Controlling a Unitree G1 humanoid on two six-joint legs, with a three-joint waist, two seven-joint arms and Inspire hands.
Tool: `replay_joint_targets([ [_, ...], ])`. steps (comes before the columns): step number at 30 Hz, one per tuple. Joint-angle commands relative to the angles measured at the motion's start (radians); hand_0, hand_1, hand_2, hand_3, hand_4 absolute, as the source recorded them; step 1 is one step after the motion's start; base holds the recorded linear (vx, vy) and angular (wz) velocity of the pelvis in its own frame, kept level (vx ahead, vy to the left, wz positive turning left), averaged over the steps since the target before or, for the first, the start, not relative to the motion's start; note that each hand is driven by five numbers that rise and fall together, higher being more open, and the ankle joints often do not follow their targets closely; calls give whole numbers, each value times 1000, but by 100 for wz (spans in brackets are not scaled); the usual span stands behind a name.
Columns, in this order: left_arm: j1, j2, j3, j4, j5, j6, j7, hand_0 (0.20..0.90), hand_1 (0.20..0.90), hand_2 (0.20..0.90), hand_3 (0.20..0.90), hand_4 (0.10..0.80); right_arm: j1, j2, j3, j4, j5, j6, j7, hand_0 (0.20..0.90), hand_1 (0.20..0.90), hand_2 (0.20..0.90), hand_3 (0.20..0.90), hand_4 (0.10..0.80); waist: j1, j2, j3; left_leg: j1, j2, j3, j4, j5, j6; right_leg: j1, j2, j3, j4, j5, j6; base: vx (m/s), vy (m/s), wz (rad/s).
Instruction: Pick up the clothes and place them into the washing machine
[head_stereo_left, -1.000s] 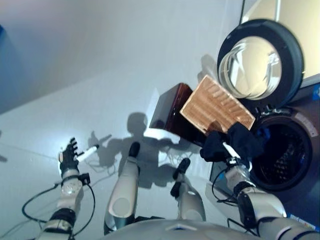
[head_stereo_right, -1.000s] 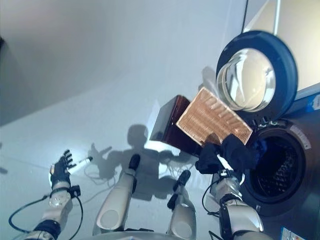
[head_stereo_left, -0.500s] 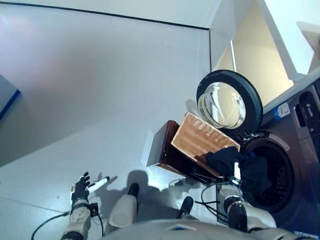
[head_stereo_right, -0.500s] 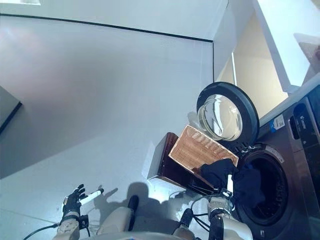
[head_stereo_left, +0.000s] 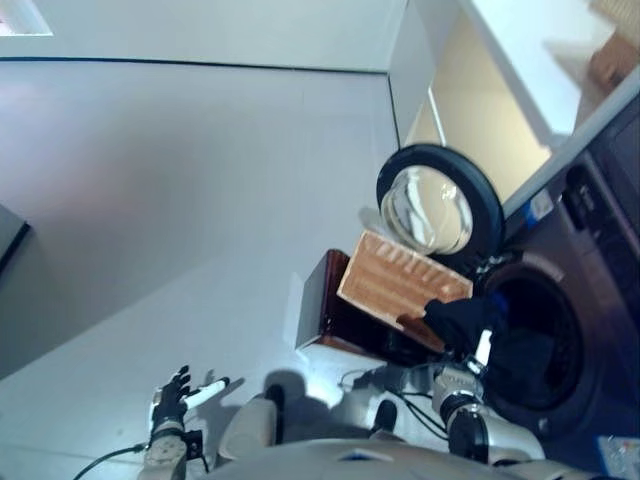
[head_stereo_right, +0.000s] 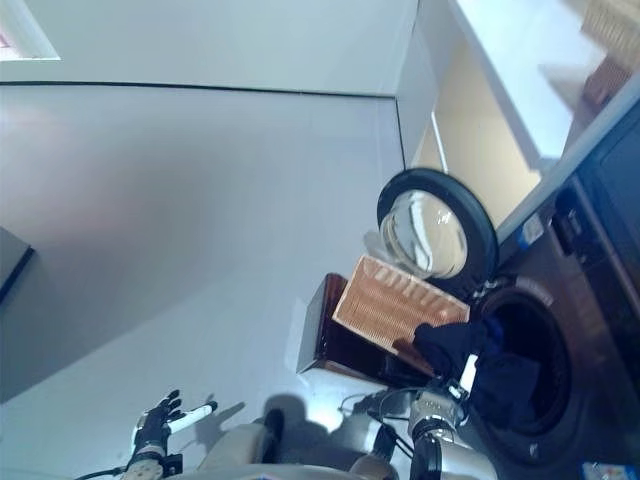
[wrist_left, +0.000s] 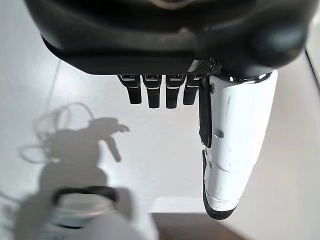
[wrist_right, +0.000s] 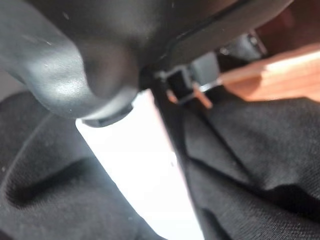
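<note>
Right hand (head_stereo_left: 470, 352), at the mouth of the washing machine (head_stereo_left: 575, 300): white-covered thumb and fingers clenched round a dark garment (head_stereo_left: 462, 322); in the right wrist view the thumb presses into folds of black cloth (wrist_right: 250, 165) that surround it on both sides. The garment hangs bunched at the lower rim of the drum opening (head_stereo_left: 535, 335), part of it draped toward the dark interior, part of it over the hand. Just beside the hand, on the side away from the drum, a woven basket (head_stereo_left: 398, 282) rests on top of a dark brown box (head_stereo_left: 325, 305) standing on the floor (head_stereo_left: 200, 250). Above the basket, the round glass door (head_stereo_left: 437, 203) of the machine stands swung fully open. Left hand (head_stereo_left: 172, 392), well apart at the robot's left over bare floor: released, fingers straight and spread, white thumb extended, holding nothing, as the left wrist view confirms.
</note>
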Motion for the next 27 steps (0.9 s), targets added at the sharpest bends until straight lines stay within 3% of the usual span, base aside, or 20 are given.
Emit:
replay_joint_targets([
  [1, -51, 9, 33, -58, -77, -79, 24, 900, 900, 900, 900, 800, -162, -148, 25, -107, -42, -87, -27, 200, 200, 200, 200, 300, 5, 70, 135, 20, -45, -26, -145, 82, -38, -83, -6, 7, 203, -48, 2, -184, 59, -20],
  [8, -58, -12, -24, -80, -106, -78, 9, 900, 900, 900, 900, 800, -323, -275, 55, -107, -68, -117, -64, 200, 200, 200, 200, 300, 6, 111, 157, -123, -37, -7, -11, 30, -30, -251, -3, 73, 340, -101, -18, -47, 22, -15],
  [18, -64, -34, -58, -80, -114, -77, 14, 900, 900, 900, 900, 800, -454, -419, 97, -53, -99, -104, -85, 200, 200, 200, 200, 300, 12, 157, 155, -116, -42, 32, -35, 22, -22, -300, -3, 142, 347, -102, -19, 28, 55, -13],
  [27, -47, -37, -95, -131, -134, -97, 26, 900, 900, 900, 900, 800, -590, -577, 154, -53, -188, -113, -163, 200, 200, 200, 200, 300, 10, 236, 145, -118, -58, 61, -71, 27, -19, -347, -1, 209, 330, -99, -21, 34, 40, -10],
])
